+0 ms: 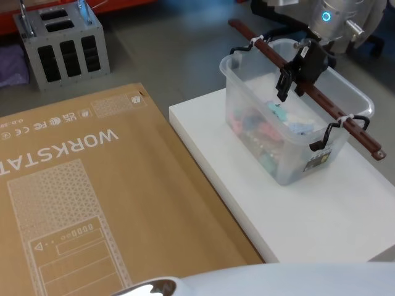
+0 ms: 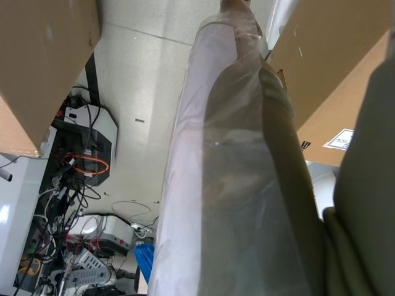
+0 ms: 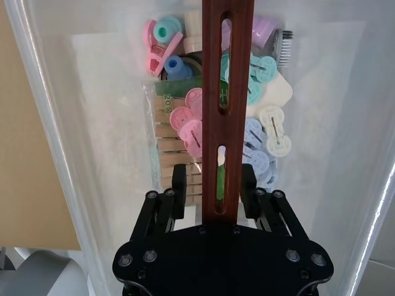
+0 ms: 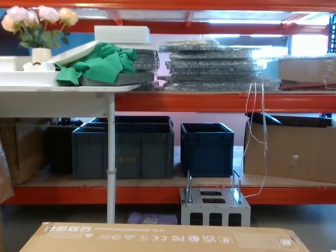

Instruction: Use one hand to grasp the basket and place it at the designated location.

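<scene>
The basket [image 1: 247, 92], a translucent whitish tub holding colourful clips and small plastic bits, stands on a white platform [image 1: 321, 216] at the right. Its dark red-brown bar handle [image 1: 271, 52] is raised across the top on black pivots. My right gripper [image 1: 289, 86] has come down over the middle of the handle. In the right wrist view the handle [image 3: 227, 74] runs between the black fingers [image 3: 179, 185] of the right gripper [image 3: 213, 176]. The jaws straddle the bar with a gap on one side, so the gripper is open. The basket's wall [image 3: 92, 92] surrounds the clips.
A large flat cardboard box [image 1: 92, 203] lies left of the platform. A small grey metal box [image 1: 62, 49] with wire handles stands on the floor behind it, also seen in the chest view [image 4: 214, 207]. Dark blue crates [image 4: 207, 149] sit on the low shelf.
</scene>
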You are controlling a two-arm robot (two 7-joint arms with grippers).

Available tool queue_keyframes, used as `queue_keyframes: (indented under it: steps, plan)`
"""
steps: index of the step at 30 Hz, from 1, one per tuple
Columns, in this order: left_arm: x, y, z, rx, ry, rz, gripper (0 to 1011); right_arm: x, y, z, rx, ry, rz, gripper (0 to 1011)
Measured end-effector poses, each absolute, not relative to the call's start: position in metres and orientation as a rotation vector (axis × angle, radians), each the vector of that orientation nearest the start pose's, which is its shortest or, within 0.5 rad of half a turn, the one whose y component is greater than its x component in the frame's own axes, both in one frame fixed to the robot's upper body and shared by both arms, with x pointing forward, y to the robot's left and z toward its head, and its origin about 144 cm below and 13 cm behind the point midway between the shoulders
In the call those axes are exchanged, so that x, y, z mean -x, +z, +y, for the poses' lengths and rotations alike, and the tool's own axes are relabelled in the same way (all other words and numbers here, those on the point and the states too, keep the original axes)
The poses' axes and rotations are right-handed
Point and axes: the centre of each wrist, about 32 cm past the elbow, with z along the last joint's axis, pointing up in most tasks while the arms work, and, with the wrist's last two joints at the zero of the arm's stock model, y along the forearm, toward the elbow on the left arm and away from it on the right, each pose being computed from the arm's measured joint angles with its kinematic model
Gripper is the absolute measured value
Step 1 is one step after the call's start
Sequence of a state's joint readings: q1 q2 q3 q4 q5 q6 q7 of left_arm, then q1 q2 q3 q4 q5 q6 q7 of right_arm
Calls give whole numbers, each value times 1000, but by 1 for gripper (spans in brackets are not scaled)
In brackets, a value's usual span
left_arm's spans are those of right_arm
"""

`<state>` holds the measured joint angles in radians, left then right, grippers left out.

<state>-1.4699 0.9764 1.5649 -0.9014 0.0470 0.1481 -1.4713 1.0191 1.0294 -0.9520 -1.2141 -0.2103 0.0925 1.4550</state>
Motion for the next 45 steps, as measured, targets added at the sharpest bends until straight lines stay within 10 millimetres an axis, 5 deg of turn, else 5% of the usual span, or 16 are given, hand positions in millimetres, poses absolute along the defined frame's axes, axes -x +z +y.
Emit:
queue_keyframes:
  steps: [12, 31, 45]
  plan:
    - [-616, 1394, 497, -1629, 176, 169, 0, -583, 1372, -453, 1470, -113, -110, 143]
    - [-616, 1394, 497, -1629, 176, 169, 0, -583, 1373, -452, 1467, -117, -116, 9]
    - [-616, 1394, 497, -1629, 176, 169, 0, -584, 1384, -449, 1468, -124, -140, 0]
